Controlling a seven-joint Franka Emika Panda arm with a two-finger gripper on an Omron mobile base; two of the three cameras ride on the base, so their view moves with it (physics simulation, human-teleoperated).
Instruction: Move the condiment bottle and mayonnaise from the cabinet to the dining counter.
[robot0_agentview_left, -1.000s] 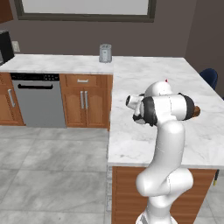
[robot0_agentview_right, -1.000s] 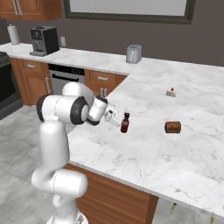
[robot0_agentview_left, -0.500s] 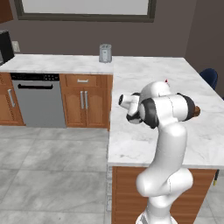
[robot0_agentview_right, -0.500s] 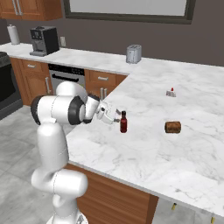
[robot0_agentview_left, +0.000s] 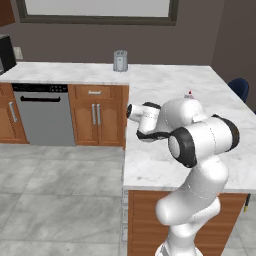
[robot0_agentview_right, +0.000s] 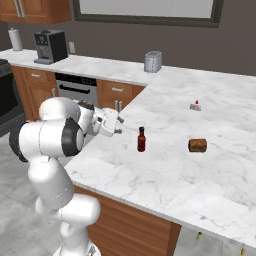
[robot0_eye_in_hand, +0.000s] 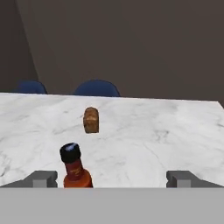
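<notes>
The condiment bottle (robot0_agentview_right: 141, 139), dark red-brown with a black cap, stands upright on the white marble dining counter (robot0_agentview_right: 200, 190). My gripper (robot0_agentview_right: 119, 125) hangs open just left of it, a short gap away, with nothing between the fingers. In the hand view the bottle (robot0_eye_in_hand: 75, 168) rises low and left of centre, just inside the left fingertip (robot0_eye_in_hand: 43, 178), and the gripper (robot0_eye_in_hand: 111, 178) stays wide open. The mayonnaise is out of view. A corner of the reddish-brown wall cabinet (robot0_agentview_right: 35, 10) shows at the top left with its doors shut.
A small brown loaf-like thing (robot0_agentview_right: 197, 145) lies right of the bottle, and a tiny red-and-white item (robot0_agentview_right: 195, 105) sits farther back. A grey toaster (robot0_agentview_right: 152, 61) and a coffee machine (robot0_agentview_right: 50, 46) stand on the back worktop. Blue chairs (robot0_eye_in_hand: 96, 89) stand beyond the counter's far edge.
My gripper has drawn back to the left, away from the bottle, which stays standing in place on the counter.
</notes>
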